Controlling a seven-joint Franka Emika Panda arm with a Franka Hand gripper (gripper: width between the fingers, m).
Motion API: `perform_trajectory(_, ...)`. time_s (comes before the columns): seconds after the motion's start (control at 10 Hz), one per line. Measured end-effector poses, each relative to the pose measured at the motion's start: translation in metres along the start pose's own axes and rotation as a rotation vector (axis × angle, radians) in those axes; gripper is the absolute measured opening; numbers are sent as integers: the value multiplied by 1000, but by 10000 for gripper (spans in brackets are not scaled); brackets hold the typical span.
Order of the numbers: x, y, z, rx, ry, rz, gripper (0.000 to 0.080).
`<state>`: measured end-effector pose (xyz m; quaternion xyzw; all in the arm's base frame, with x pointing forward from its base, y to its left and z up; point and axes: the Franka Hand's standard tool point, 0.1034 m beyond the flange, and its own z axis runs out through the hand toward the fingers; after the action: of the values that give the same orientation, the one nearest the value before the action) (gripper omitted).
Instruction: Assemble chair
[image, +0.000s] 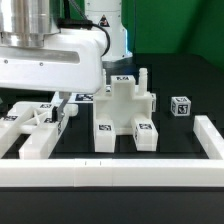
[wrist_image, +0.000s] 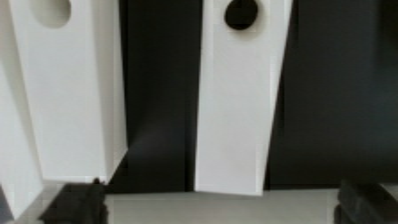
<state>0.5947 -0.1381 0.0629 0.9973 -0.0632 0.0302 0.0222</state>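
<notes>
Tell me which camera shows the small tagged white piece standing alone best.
The exterior view: the small tagged piece stands unobstructed there, apart from the big chair piece, toward that view's right. The wrist view shows none of it, only two long white bars with holes.

1. A wider glossy white plastic bar (wrist_image: 68, 100) and a narrower glossy white plastic bar (wrist_image: 246, 110) lie side by side, apart, on the black desk (wrist_image: 160, 90).
2. Each has a dark oval hole near one end.
3. The claw (wrist_image: 222, 205) holds nothing; its dark fingertips (wrist_image: 71, 205) stand wide apart.

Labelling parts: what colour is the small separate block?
White small block with a black-and-white tag; exterior view shows it best.
</notes>
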Motion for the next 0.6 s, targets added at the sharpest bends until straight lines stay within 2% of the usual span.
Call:
perform_trajectory(0.1,-1,-2,2,17,-24,15,648)
perform_trajectory(0.3,3,2,-2,36,-39,3,648)
perform_trajectory(0.6,2,1,-1,33,-37,4,648)
